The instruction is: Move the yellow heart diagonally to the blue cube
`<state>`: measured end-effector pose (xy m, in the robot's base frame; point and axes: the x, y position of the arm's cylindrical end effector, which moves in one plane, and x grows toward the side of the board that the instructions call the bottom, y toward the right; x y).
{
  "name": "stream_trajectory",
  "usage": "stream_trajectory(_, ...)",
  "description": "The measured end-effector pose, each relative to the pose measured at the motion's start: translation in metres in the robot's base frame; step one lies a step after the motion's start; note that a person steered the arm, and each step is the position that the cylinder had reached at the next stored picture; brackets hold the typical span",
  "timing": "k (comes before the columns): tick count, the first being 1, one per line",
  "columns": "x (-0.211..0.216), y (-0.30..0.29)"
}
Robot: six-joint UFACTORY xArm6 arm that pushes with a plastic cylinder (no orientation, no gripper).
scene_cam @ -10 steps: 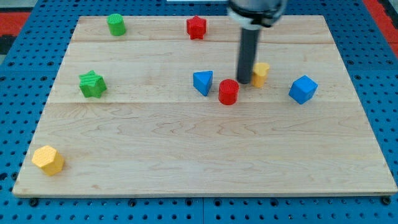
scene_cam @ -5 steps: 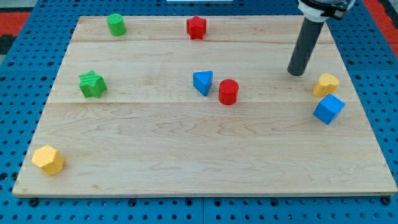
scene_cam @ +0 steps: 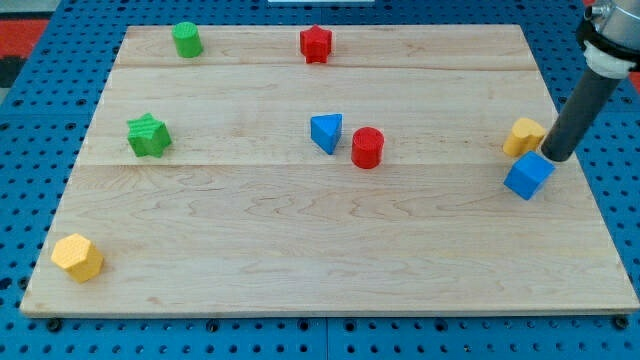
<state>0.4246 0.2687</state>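
Note:
The yellow heart (scene_cam: 523,135) lies near the board's right edge. The blue cube (scene_cam: 528,176) sits just below it, close to it or touching at a corner. My tip (scene_cam: 557,156) is just right of both, beside the heart's lower right and above the cube's upper right corner. The dark rod rises from it toward the view's top right.
On the wooden board (scene_cam: 300,250): a blue triangular block (scene_cam: 326,132) and a red cylinder (scene_cam: 367,147) at the middle, a red block (scene_cam: 316,43) and a green cylinder (scene_cam: 187,39) at the top, a green star (scene_cam: 148,135) at the left, a yellow block (scene_cam: 77,257) at the bottom left.
The heart was pushed right from beside the red cylinder to the right edge, and the cube slid down and right. The rod has since swung from the heart's upper left to its right.

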Motion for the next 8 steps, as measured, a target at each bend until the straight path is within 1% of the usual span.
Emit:
stream_trajectory(1,-0.014,-0.015)
stream_trajectory(2,-0.016,-0.056)
stream_trajectory(3,-0.032,0.032)
stream_trajectory(4,0.021,0.07)
stream_trajectory(5,0.077,0.028)
stream_trajectory(6,0.086,-0.021)
stream_trajectory(7,0.084,-0.068)
stream_trajectory(8,0.075,-0.072)
